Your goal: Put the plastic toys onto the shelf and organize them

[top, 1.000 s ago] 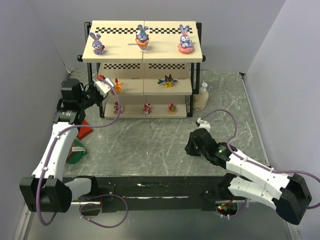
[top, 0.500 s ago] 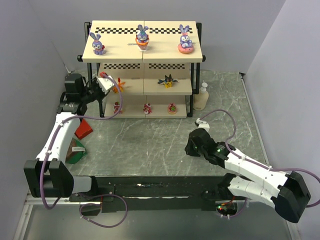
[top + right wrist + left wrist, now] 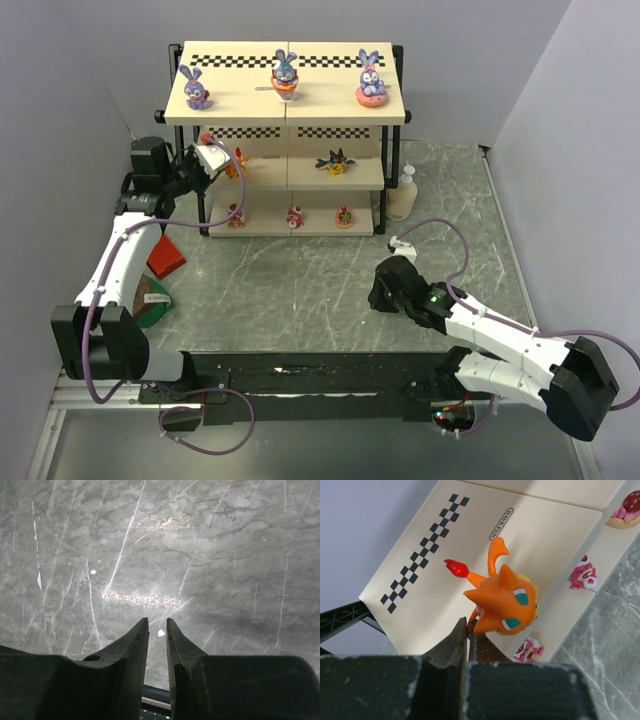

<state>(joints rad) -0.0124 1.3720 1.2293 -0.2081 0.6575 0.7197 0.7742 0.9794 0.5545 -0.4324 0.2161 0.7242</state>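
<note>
L gripper (image 3: 213, 158) is at the left end of the shelf (image 3: 320, 100), level w/ the mid tier. In the left wrist view its fingers (image 3: 454, 639) are pressed together and pinch the low edge of the orange spiky creature (image 3: 502, 605), whose red-tipped tail points up toward the checker strip on the cream board (image 3: 435, 555). From above, the creature (image 3: 236, 163) sits over the left part of the mid tier; can't tell if it touches the board. Same tier, further right: the dark blue-yellow winged one (image 3: 336, 161), upright and well apart from the orange one. Top tier holds 3 bunnies in a row, left (image 3: 196, 88), centre (image 3: 285, 78), right (image 3: 371, 80). Bottom tier holds 3 red-pink round figures, left (image 3: 235, 215), mid (image 3: 295, 216), right (image 3: 344, 215), evenly spaced. R gripper (image 3: 385, 290) hangs low over the grey marble table (image 3: 300, 290), well apart from the shelf; in the right wrist view its fingers (image 3: 135, 640) are nearly together w/ only a thin slit, nothing between them, bare tabletop below. Cream pump bottle (image 3: 404, 195) stands just beside the shelf's right leg; red block (image 3: 165, 258) lies on the table under the L arm.
</note>
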